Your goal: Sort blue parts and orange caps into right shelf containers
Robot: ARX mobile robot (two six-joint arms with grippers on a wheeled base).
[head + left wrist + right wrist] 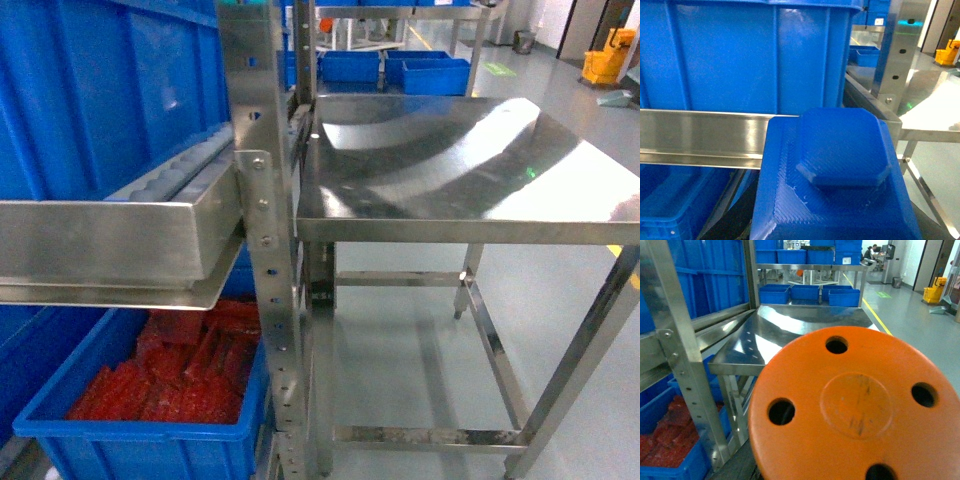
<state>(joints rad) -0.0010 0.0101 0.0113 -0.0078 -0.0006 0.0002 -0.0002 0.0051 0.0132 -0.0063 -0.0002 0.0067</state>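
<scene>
Parts | blue part point(840, 175) fills left wrist view, orange cap point(860, 410) fills right – fingers unseen, grip cannot be told | likely light, rigid, smooth plastic – grasp by edges

I am in a factory storeroom. Steel racking point(265, 230) and blue bins point(140, 415) fill the frame's left. A painted concrete floor point(910, 305) runs right.

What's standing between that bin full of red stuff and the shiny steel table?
In the head view, the shelf's perforated steel upright post stands between the blue bin of red pieces and the steel table, close against the bin's right side.
</scene>
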